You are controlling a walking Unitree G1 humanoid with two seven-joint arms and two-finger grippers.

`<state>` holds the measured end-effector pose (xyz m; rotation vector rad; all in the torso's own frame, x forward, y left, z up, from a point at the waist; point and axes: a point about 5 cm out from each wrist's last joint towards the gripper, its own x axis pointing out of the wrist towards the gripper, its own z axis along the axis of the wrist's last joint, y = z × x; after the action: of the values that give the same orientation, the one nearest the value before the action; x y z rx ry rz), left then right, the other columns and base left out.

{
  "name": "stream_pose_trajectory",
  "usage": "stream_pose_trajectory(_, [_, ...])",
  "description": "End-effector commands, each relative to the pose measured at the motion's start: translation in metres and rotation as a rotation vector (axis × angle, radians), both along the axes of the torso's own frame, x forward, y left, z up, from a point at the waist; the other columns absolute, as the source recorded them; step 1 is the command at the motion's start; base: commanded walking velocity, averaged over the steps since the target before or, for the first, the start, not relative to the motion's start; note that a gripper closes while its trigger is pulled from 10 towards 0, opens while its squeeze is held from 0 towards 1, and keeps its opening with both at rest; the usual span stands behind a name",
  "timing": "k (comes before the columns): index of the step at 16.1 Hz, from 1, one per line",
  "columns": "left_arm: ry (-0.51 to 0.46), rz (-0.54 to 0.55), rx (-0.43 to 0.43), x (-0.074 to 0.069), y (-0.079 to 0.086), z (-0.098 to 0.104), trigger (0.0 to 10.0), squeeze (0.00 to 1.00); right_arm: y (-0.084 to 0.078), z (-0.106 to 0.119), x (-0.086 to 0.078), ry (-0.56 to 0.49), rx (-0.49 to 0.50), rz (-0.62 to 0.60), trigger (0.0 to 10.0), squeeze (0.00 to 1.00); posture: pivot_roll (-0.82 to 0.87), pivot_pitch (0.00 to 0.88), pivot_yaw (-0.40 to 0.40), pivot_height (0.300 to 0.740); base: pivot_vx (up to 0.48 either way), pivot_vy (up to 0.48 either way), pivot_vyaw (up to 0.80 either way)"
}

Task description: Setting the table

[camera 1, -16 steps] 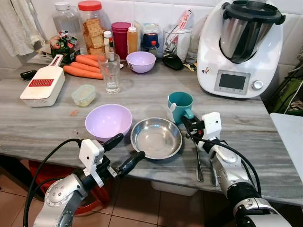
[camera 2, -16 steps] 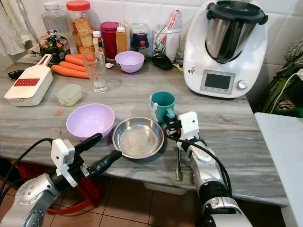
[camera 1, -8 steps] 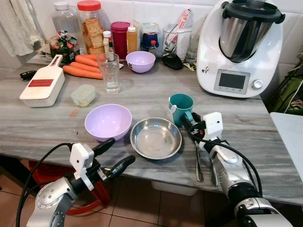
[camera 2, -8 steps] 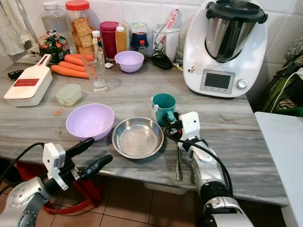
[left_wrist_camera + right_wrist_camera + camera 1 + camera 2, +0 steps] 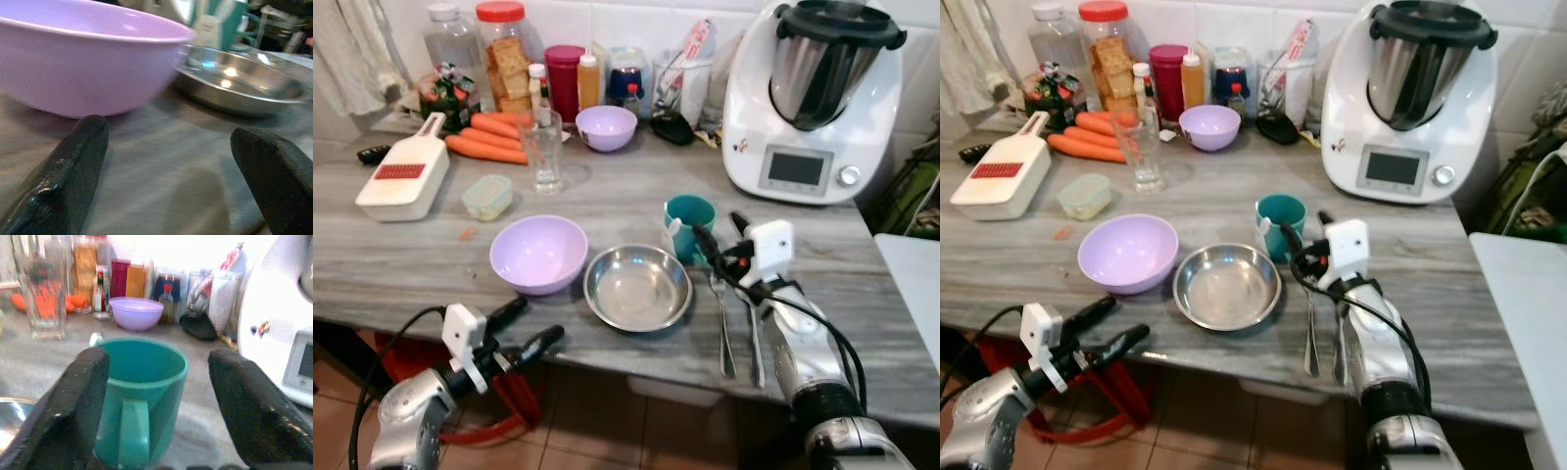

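Note:
On the grey counter a lilac bowl (image 5: pixel 538 253) stands beside a steel bowl (image 5: pixel 637 287), with a teal mug (image 5: pixel 688 226) just behind and to the right. A spoon (image 5: pixel 722 328) and a fork (image 5: pixel 754 338) lie right of the steel bowl. My right gripper (image 5: pixel 717 227) is open just right of the mug; in the right wrist view its fingers (image 5: pixel 73 401) flank the mug (image 5: pixel 142 391) without touching it. My left gripper (image 5: pixel 538 318) is open and empty at the counter's front edge, pointing at the lilac bowl (image 5: pixel 88 63) and steel bowl (image 5: pixel 239 83).
Further back stand a drinking glass (image 5: pixel 544 147), a small lilac bowl (image 5: pixel 606 127), carrots (image 5: pixel 484 137), a white grater (image 5: pixel 403 178), a small lidded tub (image 5: pixel 486 196) and several jars. A big white kitchen machine (image 5: pixel 813 98) fills the back right.
My left arm has drawn back and down from the bowls toward the counter's front edge. My right gripper has risen and come level with the mug.

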<state>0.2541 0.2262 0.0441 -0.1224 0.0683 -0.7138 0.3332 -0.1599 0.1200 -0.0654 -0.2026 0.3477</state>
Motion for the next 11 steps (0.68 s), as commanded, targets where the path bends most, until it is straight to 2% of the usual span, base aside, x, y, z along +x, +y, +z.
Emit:
stream_pose_trajectory(1, [0.064, 0.007, 0.014, -0.008, 0.006, -0.013, 10.0, 0.0, -0.001, 0.007, -0.003, -0.034, 0.007, -0.016, 10.0, 1.0, 0.05, 0.0, -0.028, 0.74, 0.0, 0.0, 0.0])
stream_pose_trajectory(4, [0.05, 0.039, -0.002, -0.002, 0.012, -0.011, 10.0, 0.0, 0.004, 0.013, -0.016, -0.087, -0.005, -0.027, 10.0, 1.0, 0.04, 0.0, -0.025, 0.74, 0.0, 0.0, 0.0])
stream_pose_trajectory(6, [-0.022, 0.278, -0.006, 0.013, 0.037, 0.003, 10.0, 0.0, 0.008, 0.013, -0.029, -0.095, -0.009, -0.035, 10.0, 1.0, 0.04, 0.0, -0.023, 0.74, 0.0, 0.0, 0.0])
stream_pose_trajectory(8, [-0.031, 0.423, -0.015, 0.018, 0.055, 0.01, 10.0, 0.0, 0.006, 0.012, -0.033, -0.084, -0.015, -0.046, 10.0, 1.0, 0.04, 0.0, -0.03, 0.74, 0.0, 0.0, 0.0])
stream_pose_trajectory(9, [-0.207, 0.367, -0.017, 0.017, 0.025, 0.023, 10.0, 0.0, 0.006, 0.012, -0.033, -0.082, -0.017, -0.049, 10.0, 1.0, 0.05, 0.0, -0.032, 0.74, 0.0, 0.0, 0.0])
stream_pose_trajectory(10, [-0.336, 0.347, -0.027, 0.021, -0.001, 0.046, 10.0, 0.0, 0.006, 0.013, -0.031, -0.082, -0.017, -0.051, 10.0, 1.0, 0.05, 0.0, -0.032, 0.74, 0.0, 0.0, 0.0])
stream_pose_trajectory(11, [-0.405, 0.353, -0.028, 0.027, -0.018, 0.068, 10.0, 0.0, 0.007, 0.015, -0.03, -0.084, -0.018, -0.053, 10.0, 1.0, 0.05, 0.0, -0.035, 0.74, 0.0, 0.0, 0.0])
